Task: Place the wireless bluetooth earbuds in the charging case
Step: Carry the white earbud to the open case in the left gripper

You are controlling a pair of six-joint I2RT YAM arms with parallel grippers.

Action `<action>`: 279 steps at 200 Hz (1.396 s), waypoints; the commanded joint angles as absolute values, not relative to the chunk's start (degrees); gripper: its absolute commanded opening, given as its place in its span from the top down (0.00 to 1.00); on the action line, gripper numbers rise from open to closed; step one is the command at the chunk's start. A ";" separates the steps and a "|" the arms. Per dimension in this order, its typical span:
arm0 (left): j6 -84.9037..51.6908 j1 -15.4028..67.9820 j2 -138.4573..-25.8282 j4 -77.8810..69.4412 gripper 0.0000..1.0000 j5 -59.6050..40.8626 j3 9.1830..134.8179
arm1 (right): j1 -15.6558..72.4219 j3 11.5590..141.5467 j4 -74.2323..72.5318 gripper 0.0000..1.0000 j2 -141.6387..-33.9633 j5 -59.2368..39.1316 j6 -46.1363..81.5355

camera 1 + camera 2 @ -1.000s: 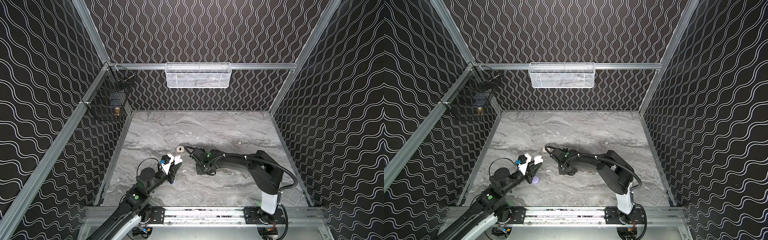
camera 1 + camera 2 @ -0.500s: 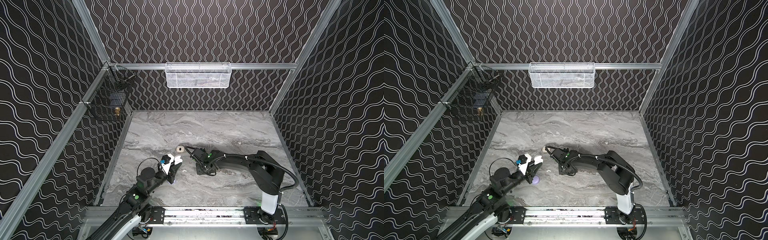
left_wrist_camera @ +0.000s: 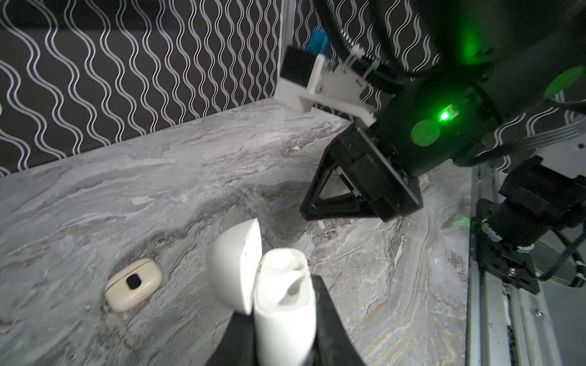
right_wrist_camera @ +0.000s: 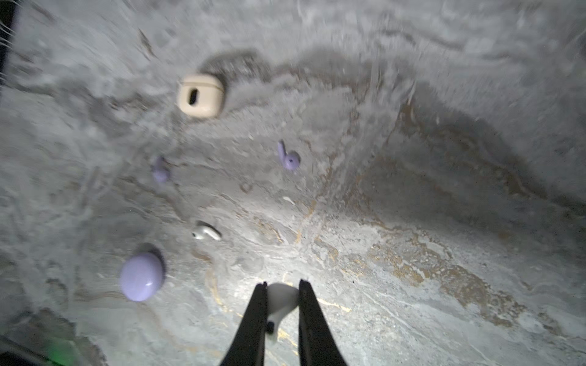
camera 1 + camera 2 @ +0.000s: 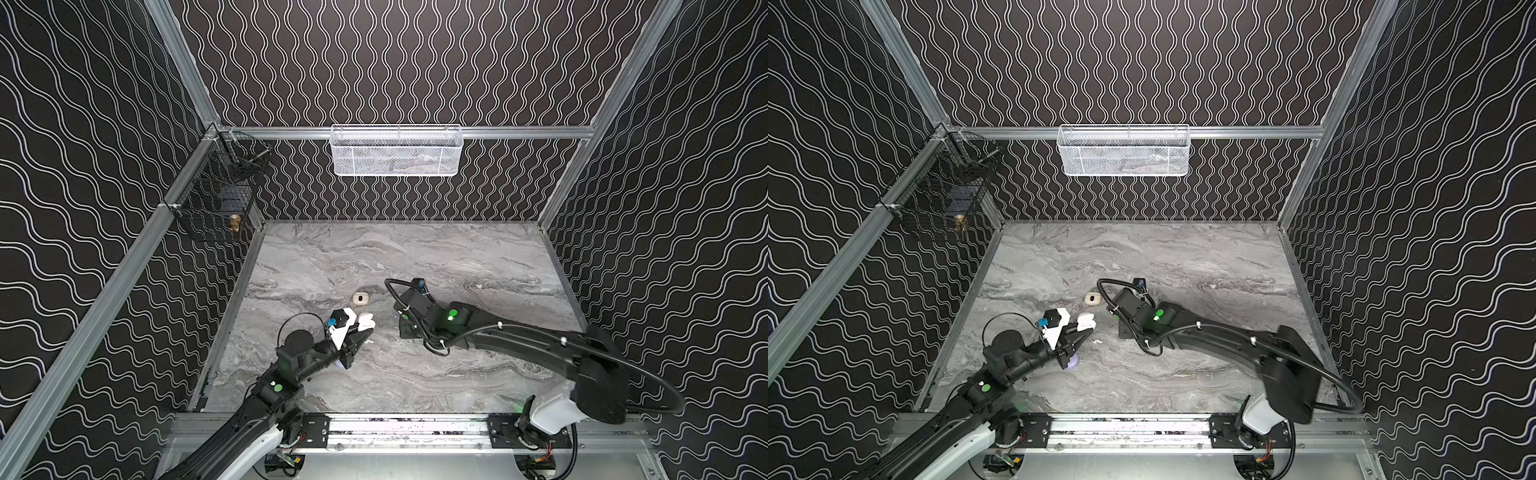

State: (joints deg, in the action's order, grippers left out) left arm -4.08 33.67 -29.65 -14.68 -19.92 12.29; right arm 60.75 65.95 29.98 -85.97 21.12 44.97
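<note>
The left gripper held the open white charging case tight. The right gripper was pinched shut on one white earbud, not in yet. A second white earbud lay on the tabletop ahead of it.

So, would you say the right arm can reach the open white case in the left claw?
Probably yes: the right claw, shut on a white earbud, is close to the open white case in the left claw, with nothing between.

Lower left of centre, the purple case sits half hidden under the left arm; one purple earbud is blurred.
</note>
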 commanded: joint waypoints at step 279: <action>-0.50 33.66 -24.08 -32.69 1.00 -33.41 12.86 | 83.02 59.73 -6.68 0.86 -71.58 38.17 25.13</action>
State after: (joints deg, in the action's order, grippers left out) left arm -1.15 33.71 -24.21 -31.53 -33.65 12.73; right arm 82.87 59.59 -3.84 -70.96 37.63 24.64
